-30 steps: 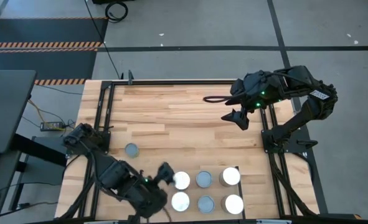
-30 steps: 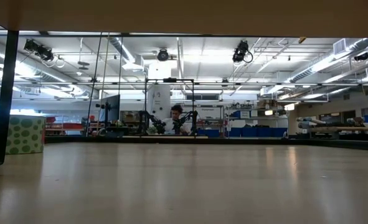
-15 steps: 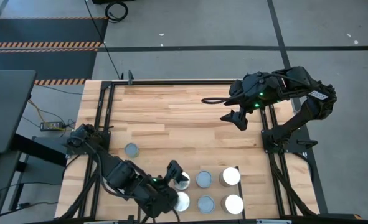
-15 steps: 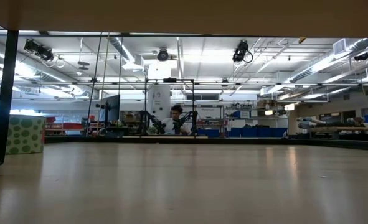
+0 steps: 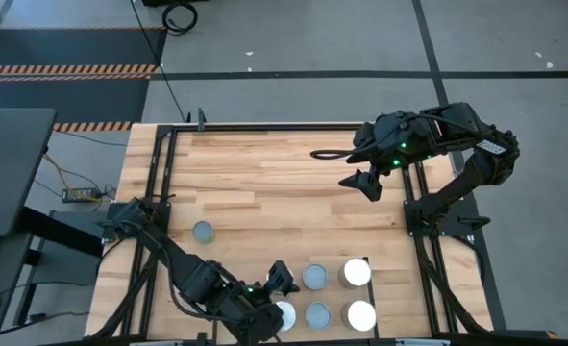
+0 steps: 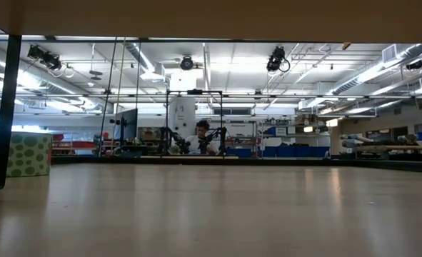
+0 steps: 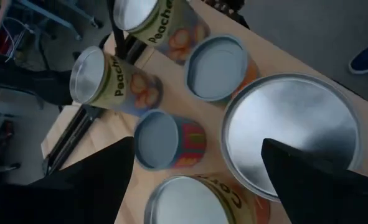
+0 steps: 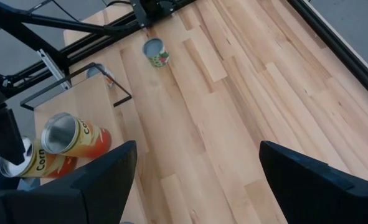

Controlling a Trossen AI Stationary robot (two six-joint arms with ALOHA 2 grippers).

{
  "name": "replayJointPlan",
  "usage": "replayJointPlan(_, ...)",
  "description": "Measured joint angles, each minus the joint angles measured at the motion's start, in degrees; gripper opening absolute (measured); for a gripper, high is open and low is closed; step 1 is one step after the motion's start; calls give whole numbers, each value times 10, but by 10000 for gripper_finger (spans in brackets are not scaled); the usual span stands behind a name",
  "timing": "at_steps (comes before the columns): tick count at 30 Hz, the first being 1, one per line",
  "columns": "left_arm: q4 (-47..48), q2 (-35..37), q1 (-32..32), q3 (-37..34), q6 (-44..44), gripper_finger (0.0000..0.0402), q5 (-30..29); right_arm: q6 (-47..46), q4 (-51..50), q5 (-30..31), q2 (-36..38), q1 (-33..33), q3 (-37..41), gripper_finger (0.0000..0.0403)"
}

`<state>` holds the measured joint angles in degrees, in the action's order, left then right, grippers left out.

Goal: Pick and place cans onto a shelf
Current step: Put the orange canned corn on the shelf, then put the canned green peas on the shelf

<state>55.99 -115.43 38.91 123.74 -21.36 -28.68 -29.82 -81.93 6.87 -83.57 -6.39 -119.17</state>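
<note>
My left gripper (image 7: 196,180) spread wide, nothing held, hovering directly above corn can (image 7: 291,134); peach cans (image 7: 112,84) ahead beyond fingertips. My right gripper (image 5: 364,183) open, far from cans.

Upright cans (image 5: 317,277) on shelf (image 5: 384,288)

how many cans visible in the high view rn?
6. One can stands alone on the table's left. Four sit in the near cluster. A sixth peeks out beside the left gripper, which may hide another.
</note>
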Motion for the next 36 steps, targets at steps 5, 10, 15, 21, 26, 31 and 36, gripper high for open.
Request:
replayJointPlan(5, 1, 0, 3, 0, 0, 357, 0, 0, 0, -1, 0, 0, 0, 346)
replayJointPlan(10, -1, 0, 5, 1, 6, 357, -3, 0, 0, -4, 0, 0, 0, 346)
replayJointPlan(15, -1, 6, 15, 1, 7, 357, -27, 0, 2, -5, 0, 0, 0, 346)
replayJointPlan(21, 70, 85, 4, 2, 130, 357, -47, 20, 8, -5, 0, 0, 0, 346)
replayJointPlan(26, 248, 161, -29, 2, 309, 357, -52, 59, 26, -1, 0, 0, 0, 346)
replayJointPlan(31, 323, 254, -62, -48, 433, 356, -27, 114, 42, 10, 0, 1, 0, 346)
replayJointPlan(36, 345, 381, -87, -235, 562, 356, 9, 171, 62, 10, 0, 8, 0, 346)
